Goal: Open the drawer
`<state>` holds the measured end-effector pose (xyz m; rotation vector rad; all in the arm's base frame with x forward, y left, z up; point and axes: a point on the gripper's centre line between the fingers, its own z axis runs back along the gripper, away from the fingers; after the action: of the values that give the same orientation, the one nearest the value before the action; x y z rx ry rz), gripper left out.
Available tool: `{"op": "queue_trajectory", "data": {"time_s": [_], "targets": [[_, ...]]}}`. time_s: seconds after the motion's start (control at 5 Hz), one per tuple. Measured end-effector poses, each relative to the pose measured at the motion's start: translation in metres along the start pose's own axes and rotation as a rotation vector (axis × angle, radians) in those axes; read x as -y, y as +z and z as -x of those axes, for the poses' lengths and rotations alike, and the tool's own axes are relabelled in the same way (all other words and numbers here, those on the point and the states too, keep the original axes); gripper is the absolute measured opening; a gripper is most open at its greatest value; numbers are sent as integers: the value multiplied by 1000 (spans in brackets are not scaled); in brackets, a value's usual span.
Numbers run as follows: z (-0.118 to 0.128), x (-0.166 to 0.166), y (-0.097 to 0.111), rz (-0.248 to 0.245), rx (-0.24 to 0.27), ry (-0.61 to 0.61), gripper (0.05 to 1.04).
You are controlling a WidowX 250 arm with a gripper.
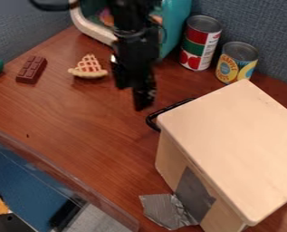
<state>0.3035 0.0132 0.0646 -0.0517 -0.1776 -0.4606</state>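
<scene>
The black gripper [143, 97] hangs down from the top edge over the table, above and to the left of the drawer's handle and apart from it. A light wooden drawer box [236, 140] stands at the right. Its black handle [161, 115] sticks out at the box's upper left side, partly hidden under the top's edge. Whether the drawer is pulled out at all cannot be told from this angle.
Two cans [200, 43] [236, 62] stand behind the box. A teal toy appliance [175, 27] is behind the arm. Left of the gripper lie a toy pie slice [88, 68] and a chocolate bar [31, 70]. Silver tape [165, 210] sits by the box; a clear bin's rim [67, 176] crosses lower left.
</scene>
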Motion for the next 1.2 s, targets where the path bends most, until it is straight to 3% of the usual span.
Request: {"op": "queue_trajectory", "data": {"time_s": [0.2,0.6,1.0,1.2], "targets": [[-19,9,-6,12,15,2,999],[-35,28,-7,32,51,13,999],[-25,29,-36,14,3,6,949],[-21,21,-44,2,-12,18,656]]}}
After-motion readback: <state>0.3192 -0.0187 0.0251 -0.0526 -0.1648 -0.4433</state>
